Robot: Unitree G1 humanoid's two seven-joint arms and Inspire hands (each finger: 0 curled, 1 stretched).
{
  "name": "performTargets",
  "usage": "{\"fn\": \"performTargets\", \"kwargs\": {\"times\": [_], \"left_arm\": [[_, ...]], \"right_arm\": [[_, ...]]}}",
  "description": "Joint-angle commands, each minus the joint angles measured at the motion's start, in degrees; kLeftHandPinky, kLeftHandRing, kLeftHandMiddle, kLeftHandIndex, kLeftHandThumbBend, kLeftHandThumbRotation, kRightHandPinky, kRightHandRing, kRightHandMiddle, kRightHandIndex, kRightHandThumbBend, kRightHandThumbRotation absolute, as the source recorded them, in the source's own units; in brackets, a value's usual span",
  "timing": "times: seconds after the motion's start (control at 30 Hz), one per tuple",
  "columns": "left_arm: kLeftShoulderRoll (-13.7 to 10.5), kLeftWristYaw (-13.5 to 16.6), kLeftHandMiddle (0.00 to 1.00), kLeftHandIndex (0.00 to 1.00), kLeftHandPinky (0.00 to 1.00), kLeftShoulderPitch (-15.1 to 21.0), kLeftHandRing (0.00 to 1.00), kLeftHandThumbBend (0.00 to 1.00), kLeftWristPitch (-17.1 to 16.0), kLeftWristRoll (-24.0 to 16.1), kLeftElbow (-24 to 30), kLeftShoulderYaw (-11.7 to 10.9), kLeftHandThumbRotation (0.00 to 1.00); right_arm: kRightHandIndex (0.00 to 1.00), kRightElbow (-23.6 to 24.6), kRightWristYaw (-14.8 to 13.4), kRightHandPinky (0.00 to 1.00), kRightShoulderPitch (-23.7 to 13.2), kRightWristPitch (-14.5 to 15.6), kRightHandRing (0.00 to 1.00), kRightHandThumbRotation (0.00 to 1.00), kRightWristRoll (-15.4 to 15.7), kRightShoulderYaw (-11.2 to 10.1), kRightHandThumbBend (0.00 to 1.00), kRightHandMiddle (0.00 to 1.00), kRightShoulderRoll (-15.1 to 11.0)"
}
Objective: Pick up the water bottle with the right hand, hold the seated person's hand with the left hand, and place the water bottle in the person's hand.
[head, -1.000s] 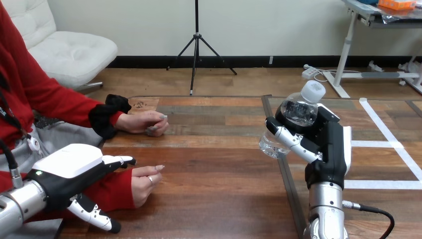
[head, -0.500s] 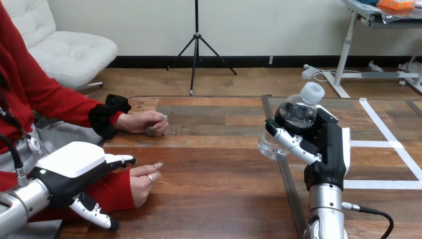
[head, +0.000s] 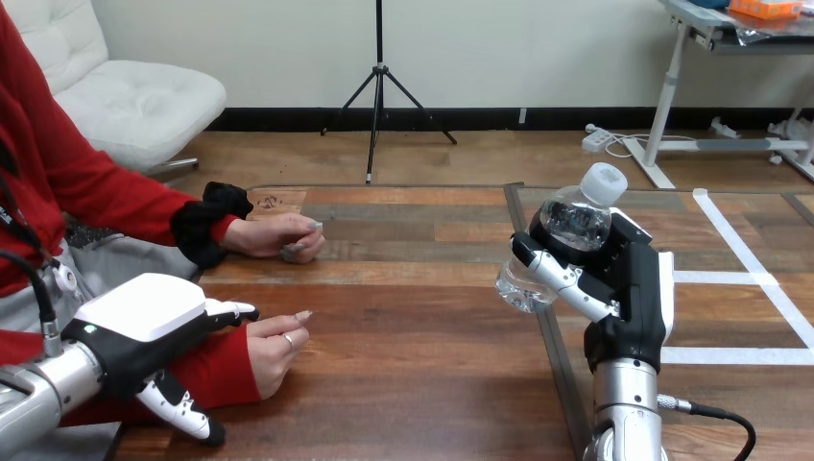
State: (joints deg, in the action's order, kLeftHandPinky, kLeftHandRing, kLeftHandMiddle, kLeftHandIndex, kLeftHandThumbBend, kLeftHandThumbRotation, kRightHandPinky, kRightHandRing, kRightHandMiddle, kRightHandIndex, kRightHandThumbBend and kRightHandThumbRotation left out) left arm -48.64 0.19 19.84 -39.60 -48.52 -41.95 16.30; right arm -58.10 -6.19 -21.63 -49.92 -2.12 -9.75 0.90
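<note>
We see the right hand [head: 629, 288] raised above the right part of the wooden table [head: 413, 327], its silver forearm standing nearly upright and its fingers [head: 552, 274] clenched round the water bottle [head: 574, 223]. The bottle is off the table and tilted, with its white cap [head: 604, 182] up and to the far right and its base down to the left. It is clear plastic; we cannot tell how much water it holds.

At the near left, the left hand [head: 144, 322] reaches rightward, white shell up, fingers straight and thumb [head: 182, 418] hanging apart below, grasping nothing. It lies over the red sleeve [head: 216, 370] just behind the person's nearer hand [head: 278, 346], which rests loosely curled on the table. We cannot tell whether they touch. The person's farther hand [head: 283, 237] rests curled on the table, well apart from the bottle.
</note>
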Motion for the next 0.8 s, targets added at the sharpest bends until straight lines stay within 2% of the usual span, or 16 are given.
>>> {"fn": "performTargets", "kwargs": {"times": [0.0,0.4,0.57,0.77], "left_arm": [[0.53,2.75,0.85,0.88,0.72,5.72,0.80,1.00,1.60,-1.94,-3.16,2.16,0.33],[1.29,5.52,0.85,0.88,0.75,9.63,0.81,1.00,4.22,-5.35,-8.37,6.40,0.32],[1.65,7.13,0.84,0.88,0.75,11.14,0.80,1.00,4.55,-6.10,-10.80,8.09,0.32],[2.01,7.63,0.84,0.87,0.74,12.86,0.79,1.00,5.27,-6.44,-13.19,9.63,0.32]], "right_arm": [[0.45,5.30,0.73,0.40,-2.24,-1.88,0.43,0.00,-0.34,0.48,0.76,0.46,0.34],[0.45,7.70,0.41,0.40,-1.11,-1.41,0.42,0.00,0.16,0.69,0.76,0.46,0.65],[0.45,8.62,0.39,0.39,-0.65,-1.12,0.42,0.00,0.27,0.72,0.76,0.45,0.74],[0.45,9.48,1.18,0.39,-0.09,-0.84,0.42,0.00,-0.25,0.68,0.75,0.46,0.79]]}}
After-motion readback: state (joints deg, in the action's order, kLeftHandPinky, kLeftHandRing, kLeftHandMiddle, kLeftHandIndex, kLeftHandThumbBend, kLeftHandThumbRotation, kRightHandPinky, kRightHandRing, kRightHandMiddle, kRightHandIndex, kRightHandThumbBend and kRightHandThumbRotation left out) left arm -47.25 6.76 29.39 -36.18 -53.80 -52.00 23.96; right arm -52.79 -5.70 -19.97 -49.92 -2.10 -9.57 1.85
